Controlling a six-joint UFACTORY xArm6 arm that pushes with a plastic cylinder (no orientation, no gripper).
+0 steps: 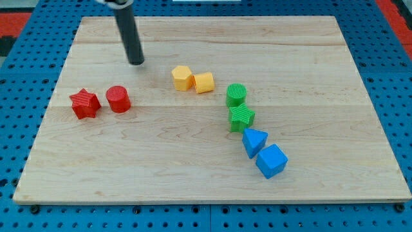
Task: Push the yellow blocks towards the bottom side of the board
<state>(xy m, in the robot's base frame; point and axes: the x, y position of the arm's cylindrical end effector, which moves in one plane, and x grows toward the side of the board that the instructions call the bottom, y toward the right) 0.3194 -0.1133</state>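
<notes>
Two yellow blocks lie side by side just above the board's middle: a yellow block with angled faces (183, 77) on the left and a smaller yellow block (204, 82) touching it on the right. My tip (136, 62) rests on the board to their upper left, apart from them by roughly a block's width or more. The dark rod rises from the tip toward the view's top.
A red star (85, 104) and a red cylinder (118, 99) sit at the left, below my tip. A green cylinder (236, 95), a green star (241, 118), a blue triangle block (253, 141) and a blue cube (271, 160) form a line right of middle. The wooden board (360, 180) lies on a blue pegboard.
</notes>
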